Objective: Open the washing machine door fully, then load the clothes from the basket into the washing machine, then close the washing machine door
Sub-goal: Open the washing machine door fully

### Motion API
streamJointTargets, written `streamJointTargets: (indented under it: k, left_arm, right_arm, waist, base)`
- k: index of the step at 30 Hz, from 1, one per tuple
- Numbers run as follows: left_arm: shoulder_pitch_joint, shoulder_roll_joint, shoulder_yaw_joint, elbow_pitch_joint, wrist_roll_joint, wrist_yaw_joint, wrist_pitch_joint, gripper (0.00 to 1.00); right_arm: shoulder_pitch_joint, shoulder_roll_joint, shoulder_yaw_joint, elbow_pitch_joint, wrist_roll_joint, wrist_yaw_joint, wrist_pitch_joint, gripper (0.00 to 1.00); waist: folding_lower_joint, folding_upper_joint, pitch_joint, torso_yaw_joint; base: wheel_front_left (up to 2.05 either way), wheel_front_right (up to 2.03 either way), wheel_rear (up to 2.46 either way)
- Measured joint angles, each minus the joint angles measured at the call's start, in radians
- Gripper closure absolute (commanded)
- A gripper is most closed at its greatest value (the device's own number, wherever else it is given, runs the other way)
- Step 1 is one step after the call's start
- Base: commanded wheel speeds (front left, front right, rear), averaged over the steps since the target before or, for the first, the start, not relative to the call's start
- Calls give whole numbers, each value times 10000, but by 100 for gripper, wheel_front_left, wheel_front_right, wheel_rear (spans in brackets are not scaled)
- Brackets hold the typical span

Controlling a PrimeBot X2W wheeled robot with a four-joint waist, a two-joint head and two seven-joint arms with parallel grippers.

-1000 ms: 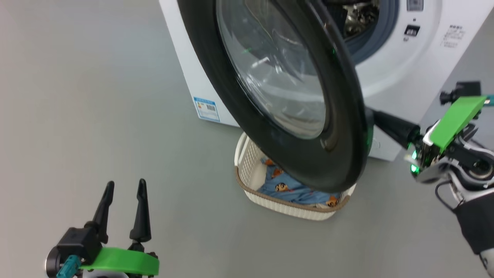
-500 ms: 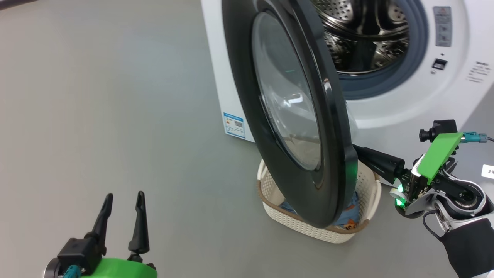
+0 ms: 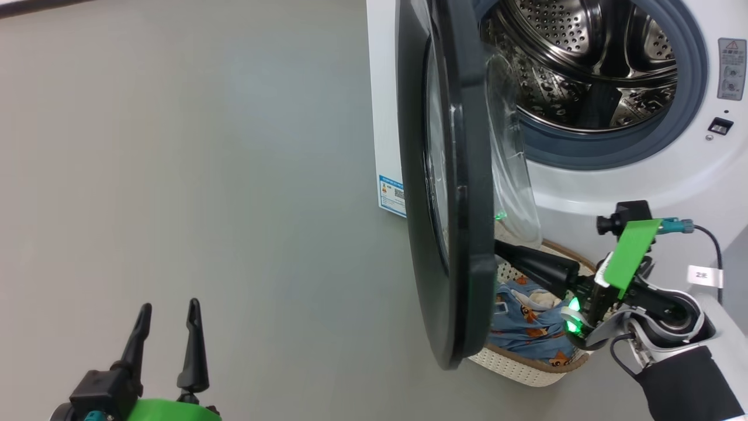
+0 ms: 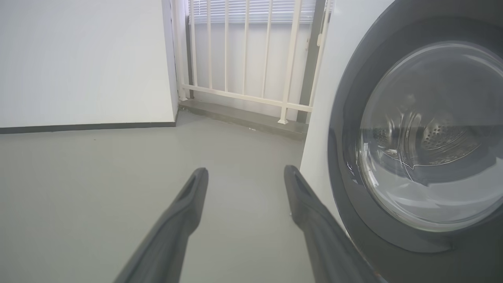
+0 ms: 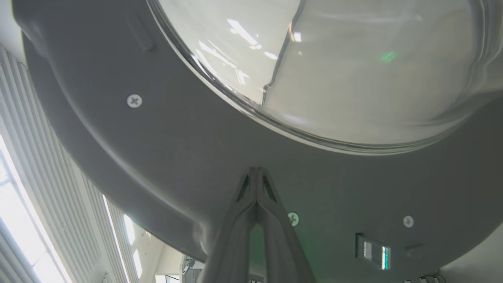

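The washing machine (image 3: pixel 643 187) stands at the right with its steel drum (image 3: pixel 584 64) showing. The washing machine door (image 3: pixel 450 193) hangs about half open, seen edge-on, its black rim reaching down in front of the basket (image 3: pixel 526 368). The clothes (image 3: pixel 526 321), light blue with orange faces, lie in the basket. My right gripper (image 3: pixel 502 248) is shut, with its tips against the door's inner grey ring (image 5: pixel 196 157), just below the glass bowl (image 5: pixel 334 59). Far off at the lower left, my left gripper (image 3: pixel 168 307) is open and holds nothing. In the left wrist view, my left gripper (image 4: pixel 245 173) points past the door's outer face (image 4: pixel 424 137).
Grey floor (image 3: pixel 204 175) spreads wide to the left of the machine. A blue label (image 3: pixel 391 196) sits on the machine's side. A white railing (image 4: pixel 243 59) and a white wall (image 4: pixel 78 59) stand behind. A tagged cable (image 3: pixel 704 272) runs by my right wrist.
The head camera has shifted. The door has swung further out from the machine and is now seen edge-on, with my shut right gripper following its inner side. The left gripper stays open.
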Motion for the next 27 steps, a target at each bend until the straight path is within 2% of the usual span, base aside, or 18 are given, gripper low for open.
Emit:
streamJointTargets:
  k: [11,25,26,27]
  left_arm:
    - [0,-6,128,-107,115,0,0,0]
    - [-2,25,-268,19,117,0,0,0]
    - [-2,35,-286,19,115,0,0,0]
    - [-2,44,-293,19,115,0,0,0]
  right_arm:
    - [-30,263,-115,113,-464,0,230,100]
    - [146,303,-658,-251,-694,0,203,100]
    - [209,311,-679,-299,-719,0,194,90]
    - [242,318,-696,-326,-809,0,155,75]
  waist:
    - [0,0,36,6]
    - [0,0,-247,-219]
    - [0,1,-258,-280]
    - [0,0,-265,-345]
  base:
    - [0,0,0]
    - [0,0,0]
    - [0,0,0]
    - [0,0,0]
